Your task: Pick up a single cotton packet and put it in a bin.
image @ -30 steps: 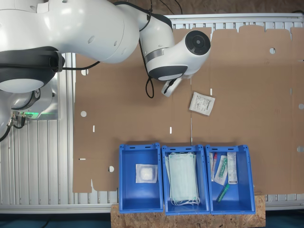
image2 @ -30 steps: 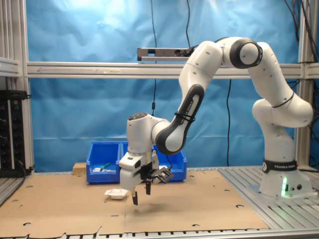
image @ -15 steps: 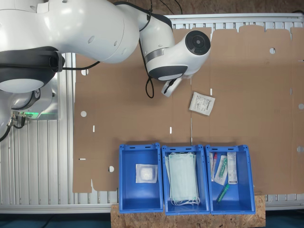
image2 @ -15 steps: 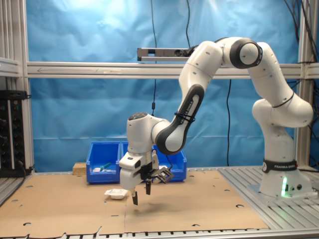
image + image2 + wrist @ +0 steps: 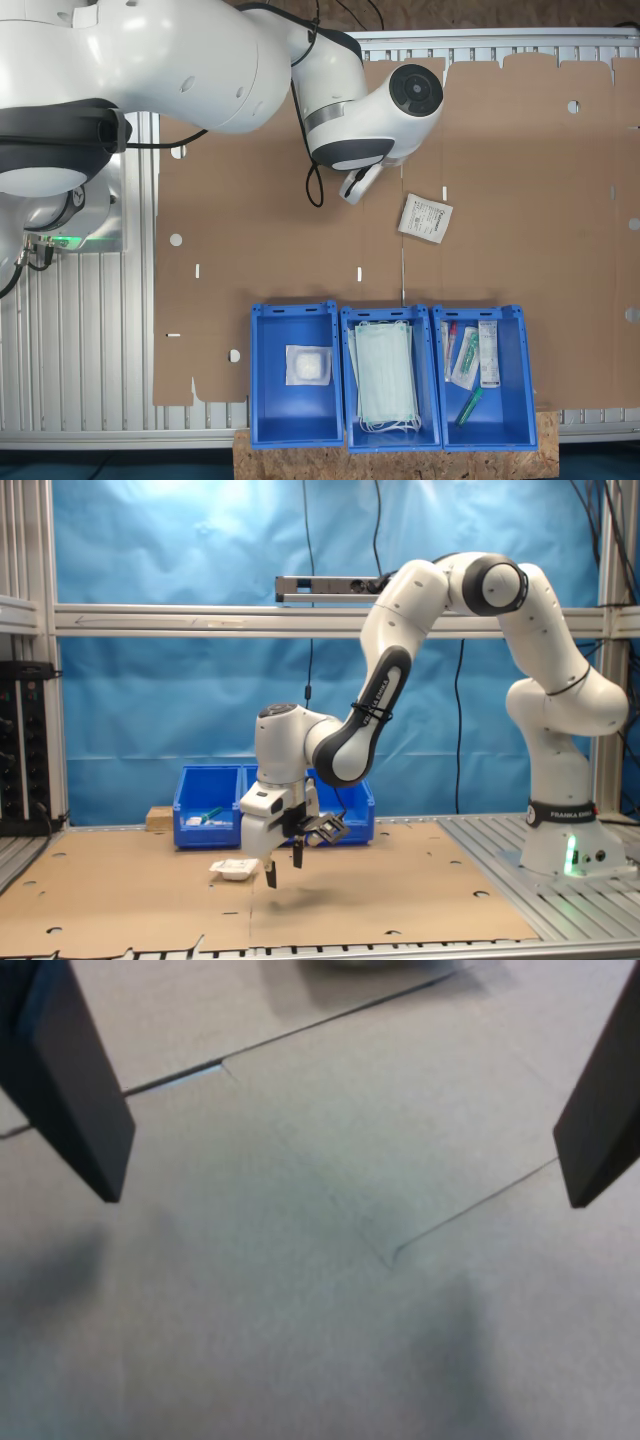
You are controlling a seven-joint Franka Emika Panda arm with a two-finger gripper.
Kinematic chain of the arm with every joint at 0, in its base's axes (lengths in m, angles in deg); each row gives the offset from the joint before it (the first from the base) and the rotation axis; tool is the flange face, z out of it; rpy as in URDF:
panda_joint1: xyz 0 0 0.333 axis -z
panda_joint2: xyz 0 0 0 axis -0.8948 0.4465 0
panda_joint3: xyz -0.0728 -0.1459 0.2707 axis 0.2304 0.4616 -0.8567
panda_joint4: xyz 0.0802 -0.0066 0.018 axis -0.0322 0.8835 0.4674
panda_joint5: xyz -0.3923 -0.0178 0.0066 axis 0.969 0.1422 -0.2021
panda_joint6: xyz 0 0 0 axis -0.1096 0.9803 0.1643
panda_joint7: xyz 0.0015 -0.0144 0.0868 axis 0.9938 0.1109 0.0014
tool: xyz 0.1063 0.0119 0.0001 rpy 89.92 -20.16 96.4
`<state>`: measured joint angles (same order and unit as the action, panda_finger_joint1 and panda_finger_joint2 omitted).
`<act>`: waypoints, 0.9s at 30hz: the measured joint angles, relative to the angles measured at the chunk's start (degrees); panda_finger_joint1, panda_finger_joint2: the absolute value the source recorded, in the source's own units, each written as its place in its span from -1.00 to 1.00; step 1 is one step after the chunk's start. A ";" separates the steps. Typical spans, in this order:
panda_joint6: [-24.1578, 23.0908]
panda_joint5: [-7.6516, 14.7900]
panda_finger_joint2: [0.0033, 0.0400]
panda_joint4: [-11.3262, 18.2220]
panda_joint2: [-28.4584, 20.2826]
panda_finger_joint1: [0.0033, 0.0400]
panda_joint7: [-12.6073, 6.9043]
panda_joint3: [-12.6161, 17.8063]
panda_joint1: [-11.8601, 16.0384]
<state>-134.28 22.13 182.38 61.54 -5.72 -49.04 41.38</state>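
The cotton packet [image 5: 425, 217] lies flat on the cardboard, white with dark print, a short way from the arm's wrist. In the second exterior view the cotton packet [image 5: 233, 869] rests just beside my gripper [image 5: 284, 872], which hangs a little above the cardboard and is not touching it. My gripper [image 5: 340, 1200] is open in the wrist view, its dark fingers [image 5: 75, 1090] far apart over bare cardboard with nothing between them. The bin [image 5: 293, 418] is blue and holds one white square pad [image 5: 308, 365]. It stands at the first exterior view's left end of a row of three.
A middle blue bin [image 5: 391, 316] holds pale green face masks. A third blue bin [image 5: 482, 425] holds syringes and slim packets. The bins line the cardboard's edge on a wooden board [image 5: 395, 462]. Aluminium rails [image 5: 80, 340] border the cardboard near the robot base.
The wrist and forearm have shifted very slightly in the second exterior view. The packet and bins have not moved.
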 joint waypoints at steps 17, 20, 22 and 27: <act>0.00 0.00 1.00 2.65 -6.52 1.00 -1.51 0.33 0.00; 0.00 0.00 1.00 2.65 -7.23 1.00 -2.50 0.43 0.00; 0.00 0.00 1.00 2.65 -7.56 1.00 -3.29 0.52 0.00; 0.00 0.00 1.00 2.65 -7.94 1.00 -5.61 0.87 0.00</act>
<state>-134.28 22.13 185.03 53.61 -11.33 -48.17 41.38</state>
